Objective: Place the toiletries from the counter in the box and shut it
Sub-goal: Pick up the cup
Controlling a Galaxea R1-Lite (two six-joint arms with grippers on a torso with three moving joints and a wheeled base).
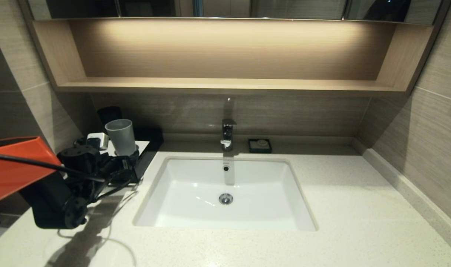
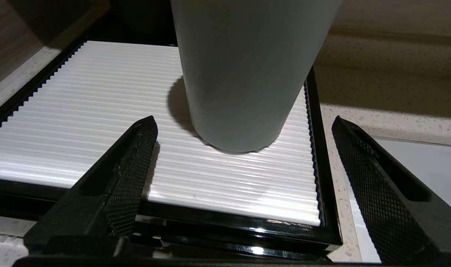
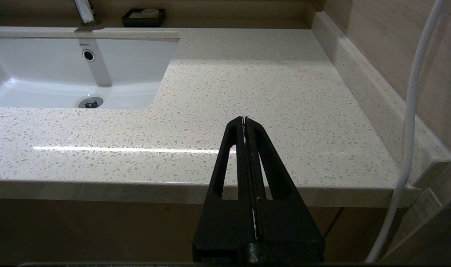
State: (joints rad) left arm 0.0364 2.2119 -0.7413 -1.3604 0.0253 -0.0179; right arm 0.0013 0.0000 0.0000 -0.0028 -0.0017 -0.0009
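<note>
From the head view, the left tool (image 1: pixel 131 168) is sitting at the front edge of the box (image 1: pixel 145 148), which stands on the surface (image 1: pixel 359 207) left of the sink (image 1: pixel 225 193) with a grey cup (image 1: pixel 121 136) on top. Few toiletries are showing here, so progress is hard to judge.

The left wrist view is showing the fingers spread wide apart, empty, and the drawer front looking nearly flush; closing probably remains.

The right wrist view is showing the right tool (image 3: pixel 244 119) pressed together, idling off the surface's front edge.
</note>
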